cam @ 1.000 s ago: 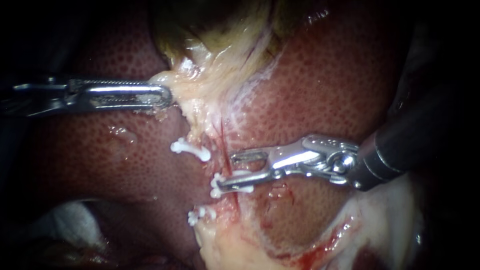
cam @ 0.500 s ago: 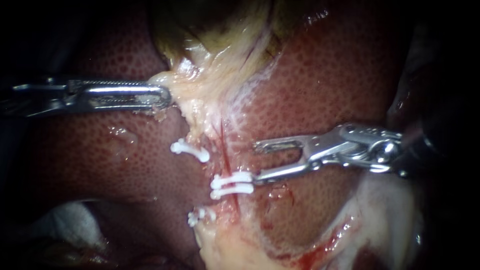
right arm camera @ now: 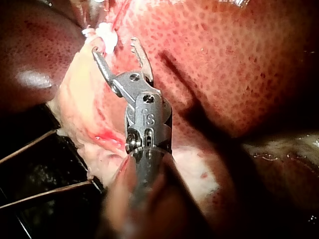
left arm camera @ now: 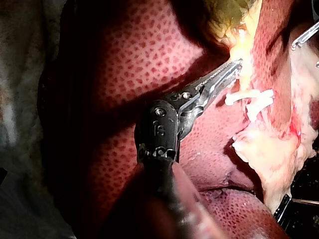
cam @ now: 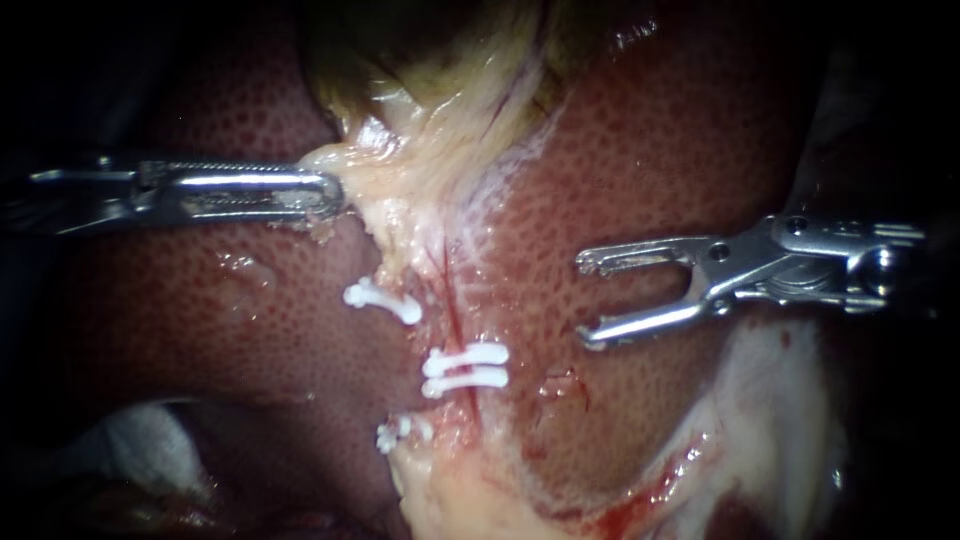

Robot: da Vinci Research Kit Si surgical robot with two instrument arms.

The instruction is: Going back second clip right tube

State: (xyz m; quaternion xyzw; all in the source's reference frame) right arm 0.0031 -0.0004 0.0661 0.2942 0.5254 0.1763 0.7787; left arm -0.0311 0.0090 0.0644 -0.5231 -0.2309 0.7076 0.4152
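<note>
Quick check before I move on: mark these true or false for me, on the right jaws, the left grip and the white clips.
1. The right instrument has open, empty jaws. True.
2. It touches the white double-barred plastic clip. False: a gap of mottled red liver lies between them.
3. The left instrument is shut on pale yellowish tissue. True.
4. Only one white clip shows. False: a small upper white clip and a lowest white clip show too.

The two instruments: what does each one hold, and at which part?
The left instrument grips the edge of the pale tissue below the gallbladder. The right instrument holds nothing; its jaws stand open.
</note>
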